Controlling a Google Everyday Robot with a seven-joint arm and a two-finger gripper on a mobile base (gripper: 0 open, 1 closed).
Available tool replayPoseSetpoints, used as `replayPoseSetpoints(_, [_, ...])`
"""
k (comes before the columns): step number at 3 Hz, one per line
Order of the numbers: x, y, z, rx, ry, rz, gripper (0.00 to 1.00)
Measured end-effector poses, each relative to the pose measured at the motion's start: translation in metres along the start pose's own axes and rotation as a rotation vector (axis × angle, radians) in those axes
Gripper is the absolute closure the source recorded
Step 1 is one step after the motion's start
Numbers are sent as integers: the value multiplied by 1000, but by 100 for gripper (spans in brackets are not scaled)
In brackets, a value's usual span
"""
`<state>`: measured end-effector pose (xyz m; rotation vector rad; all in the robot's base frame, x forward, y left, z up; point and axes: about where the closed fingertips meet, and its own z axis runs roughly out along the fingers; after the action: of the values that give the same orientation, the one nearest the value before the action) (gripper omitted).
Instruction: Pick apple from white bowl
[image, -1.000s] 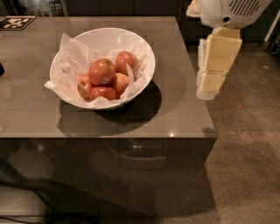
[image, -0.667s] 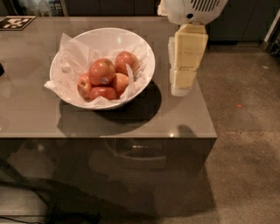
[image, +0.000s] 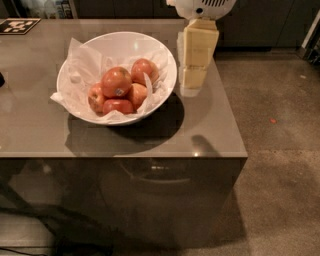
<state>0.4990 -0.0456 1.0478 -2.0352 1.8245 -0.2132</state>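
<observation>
The apple (image: 116, 82) is round, red-orange, with a small whitish sticker on its side. It lies on top of several smaller red-yellow apples (image: 143, 70) in the white bowl (image: 166, 85), which is lined with crumpled white tissue paper (image: 80, 75). The bowl stands on a grey table (image: 40, 125). My gripper (image: 192, 85), pale yellow under a white wrist, hangs pointing down just right of the bowl's rim, above the table's right side. It holds nothing.
A black-and-white marker tag (image: 19, 25) lies at the table's far left corner. The table's right edge (image: 227, 100) drops to a speckled floor (image: 280, 150). Dark cabinets stand behind.
The gripper has moved left, from beyond the table's right edge to just beside the bowl's right rim. The bowl and apples have not moved.
</observation>
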Motion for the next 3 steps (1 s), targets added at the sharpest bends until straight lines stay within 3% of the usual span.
replayPoseSetpoints(2, [-37, -66, 29, -3, -68, -112, 0])
replayPoseSetpoints(3, [-65, -97, 42, 26, -130, -136, 0])
